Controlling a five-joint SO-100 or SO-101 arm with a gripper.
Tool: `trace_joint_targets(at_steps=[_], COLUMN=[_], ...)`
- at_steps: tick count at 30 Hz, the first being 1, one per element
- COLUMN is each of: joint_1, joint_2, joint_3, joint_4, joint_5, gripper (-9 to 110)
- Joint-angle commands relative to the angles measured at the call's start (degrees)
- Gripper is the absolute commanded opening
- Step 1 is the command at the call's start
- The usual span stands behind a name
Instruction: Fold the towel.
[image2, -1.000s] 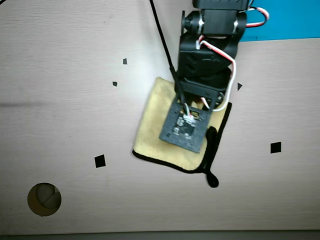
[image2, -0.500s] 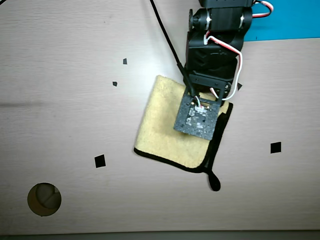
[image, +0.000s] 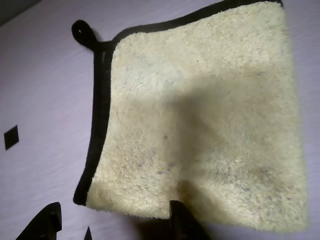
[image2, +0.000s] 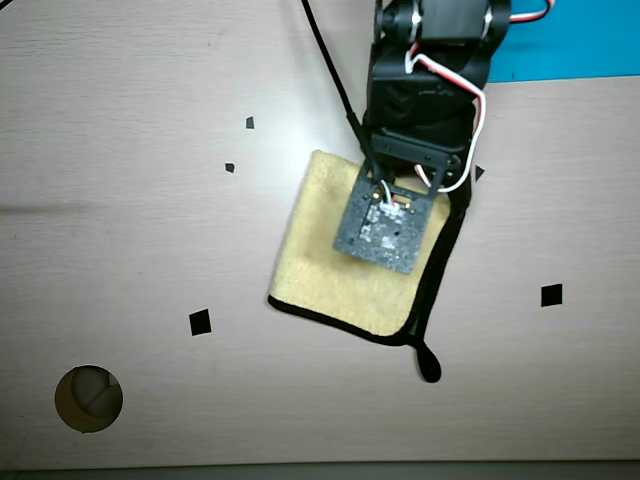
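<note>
Your hand (image: 115, 222) hangs open and empty just off the towel (image: 200, 115), which lies already doubled on the worktop (image2: 130, 230). Its loop (image: 82, 32) sticks out at one corner, likely because the trimmed edges were brought together.

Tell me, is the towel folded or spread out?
Folded, it seems. The towel has black trim on only two sides, with none on the other two.

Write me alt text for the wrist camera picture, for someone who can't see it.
A pale yellow fuzzy terry towel with thin black edge trim lies flat on a pale table, filling most of the frame, its small black loop at the upper left corner. Two dark gripper fingertips show at the bottom edge, spread apart and holding nothing. A small black square mark sits at left.
</note>
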Motion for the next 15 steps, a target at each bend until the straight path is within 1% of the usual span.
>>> trace_joint_targets(at_steps=[1, 4, 6, 10, 15], joint_1=[0.6, 0.7, 1.1, 2.6, 4.7], joint_2=[4.0, 4.9, 5.7, 4.9, 2.7], joint_3=[-5.8, -7.1, -6.1, -3.5, -3.4], joint_4=[5.1, 8.7, 9.1, 9.0, 9.0], joint_5=[4.8, 11.9, 14.9, 16.3, 19.2], gripper=[25, 24, 22, 15, 12])
